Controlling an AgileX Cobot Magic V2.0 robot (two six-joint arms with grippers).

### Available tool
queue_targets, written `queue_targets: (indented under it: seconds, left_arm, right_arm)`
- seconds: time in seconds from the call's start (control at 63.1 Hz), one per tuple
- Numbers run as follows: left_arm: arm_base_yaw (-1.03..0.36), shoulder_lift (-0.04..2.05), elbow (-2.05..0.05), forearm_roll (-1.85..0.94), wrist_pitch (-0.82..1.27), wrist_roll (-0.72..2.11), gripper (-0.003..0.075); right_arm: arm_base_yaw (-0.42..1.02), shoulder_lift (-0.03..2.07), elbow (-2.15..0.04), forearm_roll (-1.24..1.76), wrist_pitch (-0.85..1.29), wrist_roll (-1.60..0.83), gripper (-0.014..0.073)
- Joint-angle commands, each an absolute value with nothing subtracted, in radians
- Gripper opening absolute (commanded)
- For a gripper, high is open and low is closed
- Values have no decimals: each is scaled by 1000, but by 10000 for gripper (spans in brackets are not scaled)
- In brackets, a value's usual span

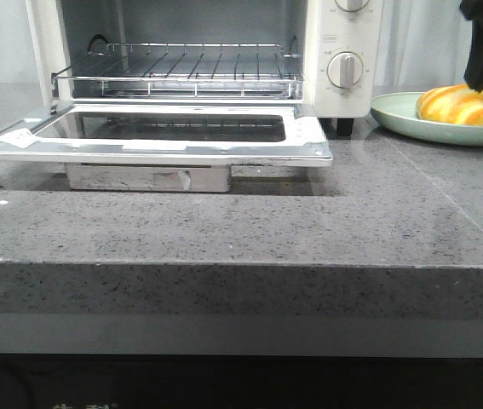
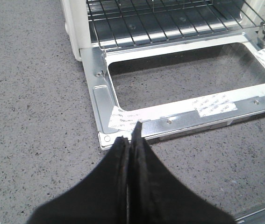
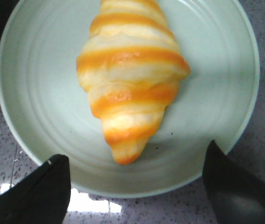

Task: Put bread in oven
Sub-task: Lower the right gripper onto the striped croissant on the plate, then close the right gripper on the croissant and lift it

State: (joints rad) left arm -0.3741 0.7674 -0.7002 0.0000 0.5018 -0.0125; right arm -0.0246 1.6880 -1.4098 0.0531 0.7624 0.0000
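Observation:
The bread (image 1: 457,106), a glossy orange croissant with pale stripes, lies on a pale green plate (image 1: 399,112) right of the oven; it fills the right wrist view (image 3: 130,79). My right gripper (image 3: 134,161) hangs open above it, fingers apart over the plate's rim (image 3: 29,154), touching nothing; in the front view it shows over the bread (image 1: 482,64). The off-white oven (image 1: 330,51) stands with its glass door (image 1: 181,132) folded down flat and the wire rack (image 1: 181,64) bare. My left gripper (image 2: 131,133) is shut and empty, well above the counter, back from the door.
The grey speckled counter (image 1: 309,221) runs forward to its edge (image 1: 241,266). The lowered door juts out over the counter. Two knobs (image 1: 344,69) sit on the oven's right panel. White stickers (image 2: 214,103) are on the door frame.

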Motion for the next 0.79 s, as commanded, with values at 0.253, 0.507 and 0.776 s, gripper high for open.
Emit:
queue_targets:
  seconds: [0.253, 0.507, 0.776]
  left_arm:
    - [-372, 764, -730, 0, 436, -19, -18]
    - [-372, 764, -730, 0, 436, -19, -18]
    - [-372, 764, -730, 0, 422, -19, -18]
  right_arm:
    - [-30, 1780, -1495, 48, 668, 0, 593]
    - [-30, 1805, -1496, 48, 655, 0, 426]
    - [-30, 1767, -1496, 48, 663, 0, 151]
